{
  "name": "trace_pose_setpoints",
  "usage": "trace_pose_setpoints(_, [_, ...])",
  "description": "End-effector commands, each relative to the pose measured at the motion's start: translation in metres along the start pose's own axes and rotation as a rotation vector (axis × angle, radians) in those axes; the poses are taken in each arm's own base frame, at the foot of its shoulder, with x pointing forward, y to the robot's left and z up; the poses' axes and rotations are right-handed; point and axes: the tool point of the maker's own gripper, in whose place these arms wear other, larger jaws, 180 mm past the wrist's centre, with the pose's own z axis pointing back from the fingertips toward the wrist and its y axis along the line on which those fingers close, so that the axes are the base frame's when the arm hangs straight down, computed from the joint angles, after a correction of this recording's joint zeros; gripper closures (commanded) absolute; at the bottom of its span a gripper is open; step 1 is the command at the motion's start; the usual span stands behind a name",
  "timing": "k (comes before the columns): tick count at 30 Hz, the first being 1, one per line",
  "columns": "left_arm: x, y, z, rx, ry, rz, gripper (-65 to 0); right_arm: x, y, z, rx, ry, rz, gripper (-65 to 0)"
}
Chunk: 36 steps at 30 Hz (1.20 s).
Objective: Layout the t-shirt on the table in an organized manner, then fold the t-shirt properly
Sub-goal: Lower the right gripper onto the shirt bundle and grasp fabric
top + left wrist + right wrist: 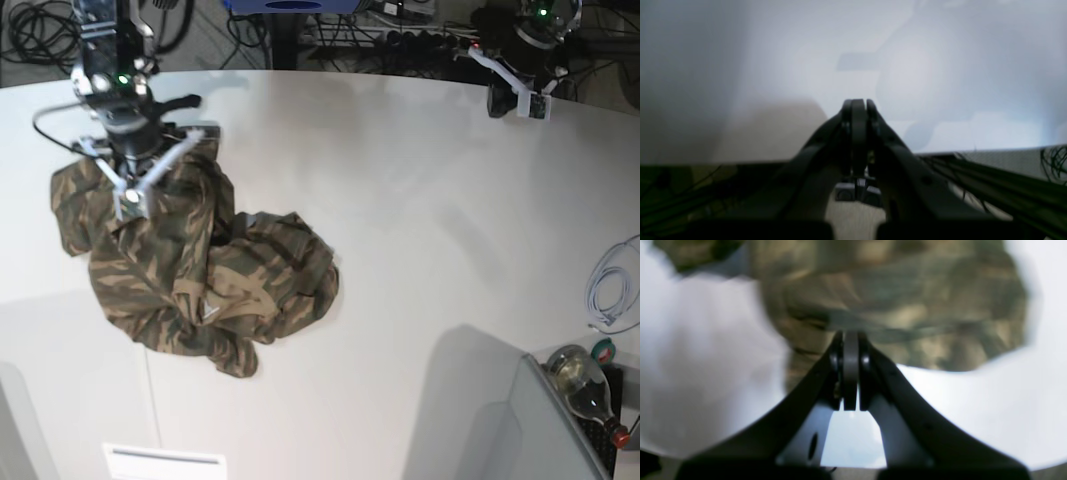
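Note:
The camouflage t-shirt [200, 270] lies crumpled in a heap on the left part of the white table [420, 200]. My right gripper [130, 205] hangs over the heap's upper left edge. In the right wrist view its jaws are pressed together [850, 336], with blurred t-shirt cloth [900, 306] just beyond the tips and no cloth visible between them. My left gripper [515, 100] stays at the far right edge of the table, away from the shirt. The left wrist view shows it shut [858, 103] and empty above the bare table [940, 83].
Cables run along the floor behind the table's far edge [400, 40]. A white coiled cable [610, 295] lies at the right edge. A bottle [580, 375] and a grey panel [520, 430] stand at the bottom right. A white paper label [165, 462] lies at the front.

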Motion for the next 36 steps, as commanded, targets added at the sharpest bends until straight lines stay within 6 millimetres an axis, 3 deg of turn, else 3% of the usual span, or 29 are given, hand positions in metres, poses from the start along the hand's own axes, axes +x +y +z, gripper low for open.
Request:
trace_pose_setpoints(1, [0.013,0.003,0.000,0.003,-0.042,-0.007,0.0,0.020,0.006,0.000,0.012,-0.043,0.016,-0.3])
trace_pose_setpoints(5, [0.032,0.001,-0.007,0.000,-0.087,-0.005,0.0,0.048,0.036,-0.004,0.081,-0.032,0.070,-0.2])
trace_pose_setpoints(11, [0.051,-0.002,-0.010,-0.010,-0.134,-0.006,-0.3,0.071,0.044,-0.005,0.097,-0.065,0.078,-1.2])
trace_pose_setpoints(13, [0.058,-0.001,-0.013,-0.008,-0.149,-0.011,-15.5,0.073,0.045,-0.005,0.100,-0.070,0.076,-9.5])
trace_pose_setpoints(15, [0.062,0.000,-0.016,-0.005,-0.158,-0.013,-26.2,0.073,0.045,-0.006,0.100,-0.068,0.078,-26.4])
trace_pose_setpoints(18, [0.070,-0.002,-0.021,-0.009,-0.179,-0.011,-24.7,0.074,0.042,-0.006,0.092,-0.073,0.082,-45.6])
trace_pose_setpoints(23, [0.084,-0.003,-0.040,-0.009,-0.116,-0.012,-18.1,0.073,0.040,-0.022,0.085,-0.042,0.090,-39.5])
trace_pose_setpoints(28, [0.122,-0.020,-0.068,-0.022,-0.115,0.053,-16.0,0.064,0.040,-0.042,0.080,0.010,0.098,-38.1])
trace_pose_setpoints(32, [0.160,-0.073,-0.089,-0.140,-0.149,0.024,-16.0,0.059,0.039,-0.052,0.077,0.000,0.100,-38.1])
trace_pose_setpoints(36, [0.175,-0.129,-0.113,-0.261,-0.137,-0.072,-16.0,0.048,0.038,-0.058,0.075,0.030,0.103,-37.5])
